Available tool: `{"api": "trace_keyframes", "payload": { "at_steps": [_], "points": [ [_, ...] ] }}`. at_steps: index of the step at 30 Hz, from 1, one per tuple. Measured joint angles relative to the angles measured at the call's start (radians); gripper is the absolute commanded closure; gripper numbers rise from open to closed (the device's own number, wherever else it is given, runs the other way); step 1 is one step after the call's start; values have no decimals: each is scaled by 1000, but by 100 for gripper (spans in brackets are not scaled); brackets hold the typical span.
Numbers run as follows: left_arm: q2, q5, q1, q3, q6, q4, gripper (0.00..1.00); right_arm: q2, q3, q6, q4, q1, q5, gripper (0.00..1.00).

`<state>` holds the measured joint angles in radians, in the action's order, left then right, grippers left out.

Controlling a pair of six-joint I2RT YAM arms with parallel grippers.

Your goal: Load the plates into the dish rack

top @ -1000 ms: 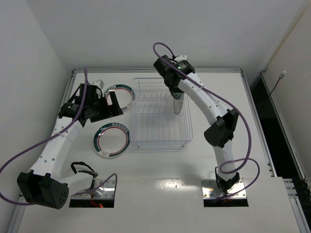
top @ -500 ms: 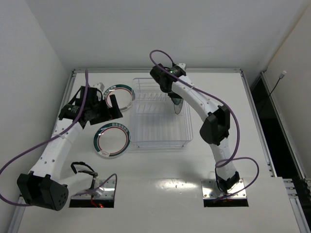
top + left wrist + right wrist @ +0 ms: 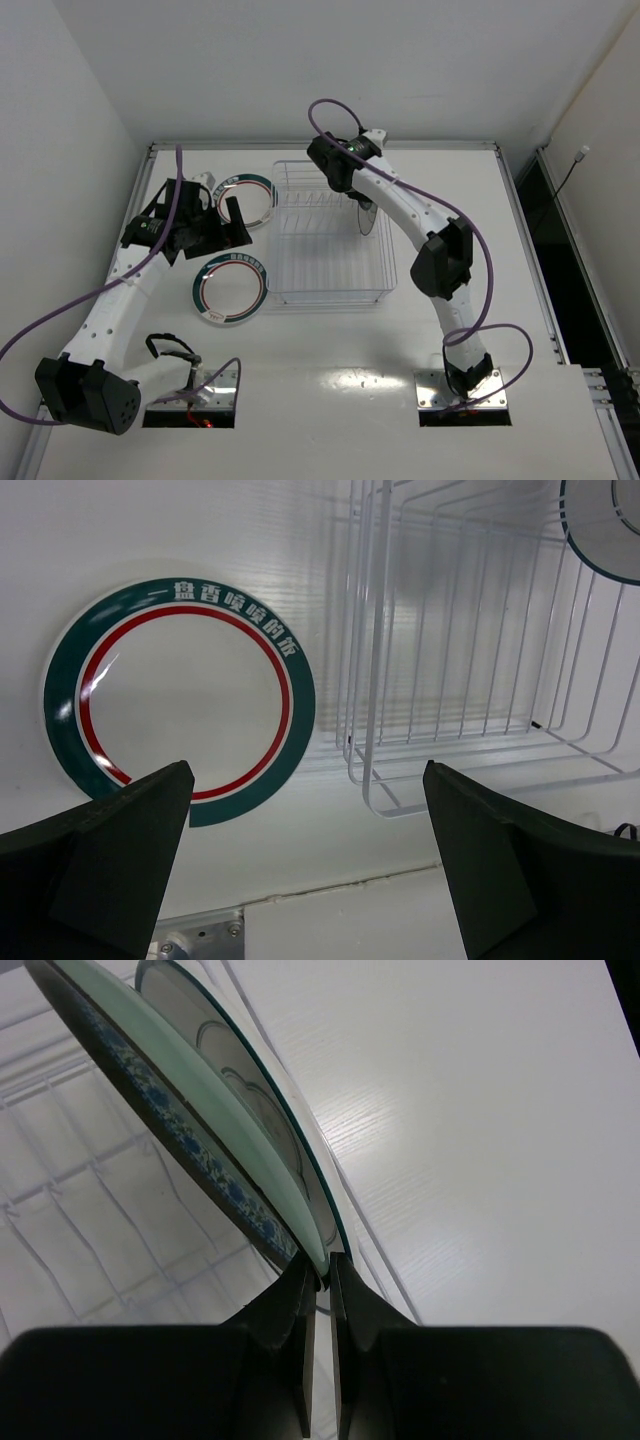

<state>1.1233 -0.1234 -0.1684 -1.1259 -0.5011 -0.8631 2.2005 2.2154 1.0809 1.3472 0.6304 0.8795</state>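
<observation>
The small teal-blue patterned round plate is being held on edge inside the clear rectangular dish rack, toward its far right part. Its rim is being pinched between the almost closed fingers of the right gripper. The plate's top is being cut off by the right wrist view. A greyish round face is being shown just behind it, and whether that is a separate plate is hard to make out. From above, the plate is being seen only as a thin dark sliver, and the right gripper is being largely hidden by its own arm.

The left gripper is being held wide open, with nothing between its fingers, left of the rack. Two white round plates with green-and-red rim bands are lying flat on the white table: the far banded plate, partly covered by that gripper, and the near banded plate. Only one of them is being shown in the left wrist view, and which one cannot be told.
</observation>
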Motion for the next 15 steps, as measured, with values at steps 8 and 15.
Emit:
{"api": "trace_keyframes", "payload": {
  "at_steps": [8,15],
  "points": [
    [-1,-1,0,5,4,-4,0,5,-1,26,-2,11,25,100],
    [-2,-1,0,5,5,-5,0,105,-45,50,-6,61,30,100]
  ]
}}
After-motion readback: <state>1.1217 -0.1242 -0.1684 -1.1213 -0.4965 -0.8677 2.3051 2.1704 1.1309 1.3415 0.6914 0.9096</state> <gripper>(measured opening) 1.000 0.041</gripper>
